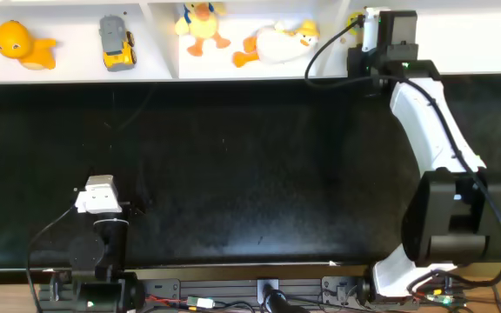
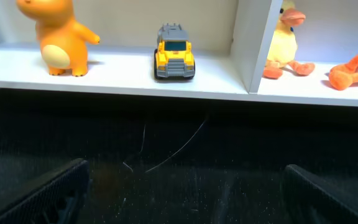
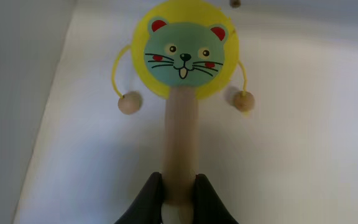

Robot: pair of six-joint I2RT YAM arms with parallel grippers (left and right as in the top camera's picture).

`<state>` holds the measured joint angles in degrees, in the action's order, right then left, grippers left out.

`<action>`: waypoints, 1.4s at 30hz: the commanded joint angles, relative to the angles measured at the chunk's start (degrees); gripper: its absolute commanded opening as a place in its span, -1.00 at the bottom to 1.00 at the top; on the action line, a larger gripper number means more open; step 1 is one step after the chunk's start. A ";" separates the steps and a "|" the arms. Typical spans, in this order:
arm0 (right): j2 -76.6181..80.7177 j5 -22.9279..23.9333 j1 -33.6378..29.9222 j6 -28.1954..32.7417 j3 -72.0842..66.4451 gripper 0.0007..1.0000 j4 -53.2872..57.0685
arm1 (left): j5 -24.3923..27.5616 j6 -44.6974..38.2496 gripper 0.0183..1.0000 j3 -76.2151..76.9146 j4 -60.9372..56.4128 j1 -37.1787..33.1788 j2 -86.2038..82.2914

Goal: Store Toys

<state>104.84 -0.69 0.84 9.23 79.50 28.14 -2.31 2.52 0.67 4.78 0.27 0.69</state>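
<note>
A wooden rattle drum [image 3: 184, 53] with a green cat face on a yellow disc lies on the white shelf floor [image 3: 291, 155]. My right gripper [image 3: 179, 194] is shut on its wooden handle [image 3: 181, 137], inside the shelf's rightmost compartment [image 1: 368, 30]. My left gripper [image 2: 185, 186] stands open over the black mat [image 2: 179, 149], near the front left [image 1: 99, 195], with nothing between its fingers [image 2: 55, 193]. On the shelf stand an orange toy animal [image 1: 23, 43], a yellow toy truck [image 1: 116, 43], a yellow duck plush [image 1: 201, 24] and a white duck plush [image 1: 277, 43].
A white divider [image 2: 253, 43] separates the truck's compartment from the ducks' one. A side wall [image 3: 11, 93] runs close beside the rattle drum. The black mat [image 1: 250, 174] covers the table between the arms and the shelf.
</note>
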 commanded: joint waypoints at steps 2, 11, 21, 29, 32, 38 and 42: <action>1.70 -1.75 -0.13 -0.22 2.10 -0.72 -0.31 | 0.28 -1.25 1.00 -0.20 0.04 -0.31 -0.52; 2.03 -2.73 -0.13 -0.46 2.10 -0.59 -0.33 | 0.28 -1.25 1.00 -0.20 0.04 -0.31 -0.52; 2.03 -2.73 -0.13 -0.48 2.10 -0.42 0.74 | 0.28 -1.25 1.00 -0.20 0.04 -0.31 -0.52; 0.15 -2.40 -0.07 -0.39 2.08 -0.22 5.90 | 0.28 -1.25 1.00 -0.20 0.04 -0.31 -0.52; -1.92 -2.21 -0.07 0.26 2.05 -0.20 7.23 | 0.28 -1.25 1.00 -0.20 0.04 -0.31 -0.52; -6.01 -0.09 -0.02 0.28 0.98 -0.13 12.00 | 0.28 -1.25 1.00 -0.20 0.04 -0.31 -0.52; -9.55 0.70 -0.02 0.26 -2.45 -0.07 13.55 | 0.28 -1.25 1.00 -0.20 0.04 -0.31 -0.52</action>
<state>99.48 -1.08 0.84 9.21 79.35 41.54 -2.31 2.52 0.67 4.78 0.27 0.69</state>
